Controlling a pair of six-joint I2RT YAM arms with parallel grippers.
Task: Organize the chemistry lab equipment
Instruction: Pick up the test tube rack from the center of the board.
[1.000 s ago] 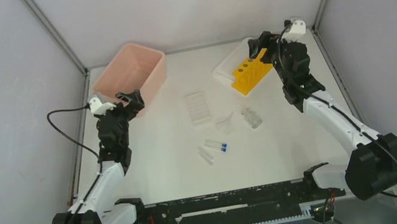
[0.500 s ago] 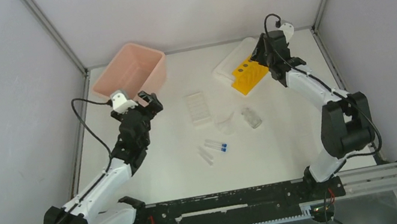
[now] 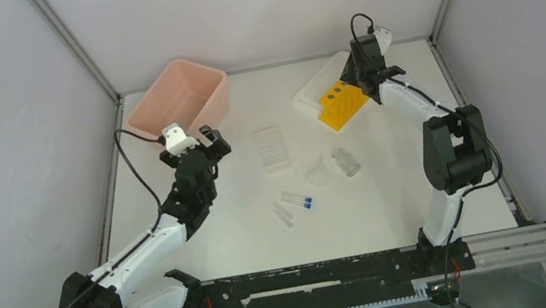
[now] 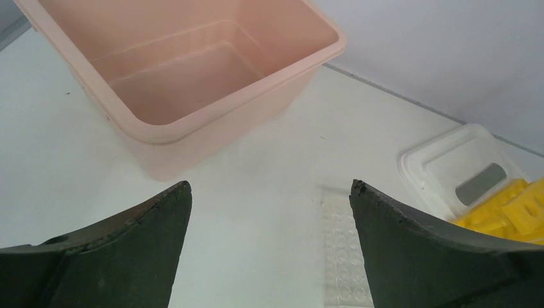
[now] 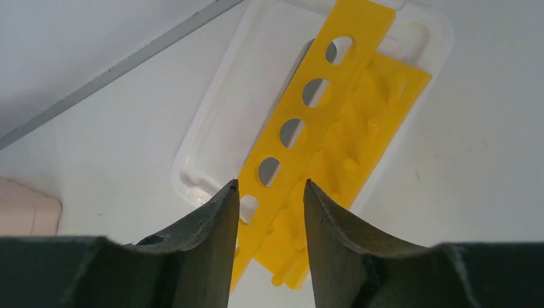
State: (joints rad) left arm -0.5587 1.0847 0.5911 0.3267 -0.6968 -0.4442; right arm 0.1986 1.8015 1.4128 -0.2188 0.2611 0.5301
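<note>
seemingly half-closed, the right gripper (image 5: 270, 186) is at one end of the yellow rack (image 5: 331, 117), grip unclear; if pinched so far off-centre, it could tilt and slip.

The top camera sat high above and behind me, tilted down and forward, far enough back to take in the whole table (image 3: 245, 209). My left wrist camera rode well above that table, looking out past my left fingers (image 4: 128, 256) toward the pink bin (image 4: 218, 128) at the far-left corner. My right wrist camera stared steeply down between my right fingers (image 5: 192, 256), very near the yellow rack (image 5: 378, 109). Both wrist views shared that rack and the white lid (image 4: 442, 160) beneath it, and the top view held everything.
</note>
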